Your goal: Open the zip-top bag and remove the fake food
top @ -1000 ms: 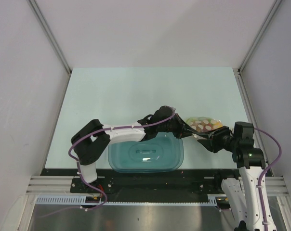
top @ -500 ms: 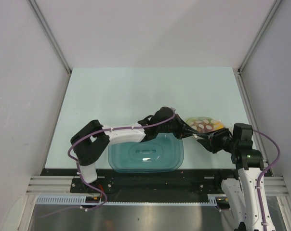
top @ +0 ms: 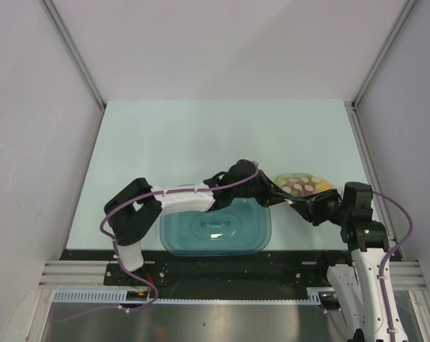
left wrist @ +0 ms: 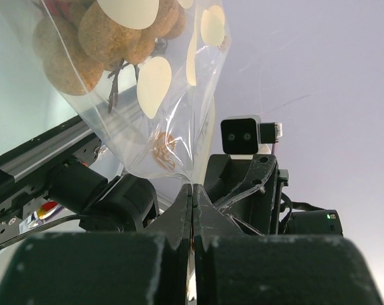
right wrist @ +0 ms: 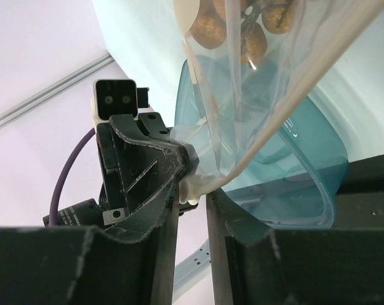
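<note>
- Left gripper point(left wrist: 192, 194): fingers pressed together, tips nipping a thin lip of the zip-top bag point(left wrist: 173, 108). The film runs right down into the seam between them.
- Right gripper point(right wrist: 193, 204): fingers stand a little apart, with the bag's pale edge strip between them. The strip touches one finger. Whether both pads bear on it I cannot tell; it may only be straddled.
- In the top view the two grippers meet tip to tip just beside the right end of the teal tub point(top: 215, 231). The contact point is too small to resolve there.
- The bag lies just beyond the grippers, over the table point(top: 201, 135), to the right of the tub's far corner. Whether its far end rests on the surface or hangs lifted is unclear from above.
- Fake food point(top: 304, 187) is inside the bag. The orange-brown balls point(left wrist: 58, 57) on dark stems are sharp in both wrist views but cropped by the frame top.
- From above, only yellow-green and reddish patches show behind the white dots, and single pieces are not separable.
- Zip state: cannot tell whether the mouth is parted.
</note>
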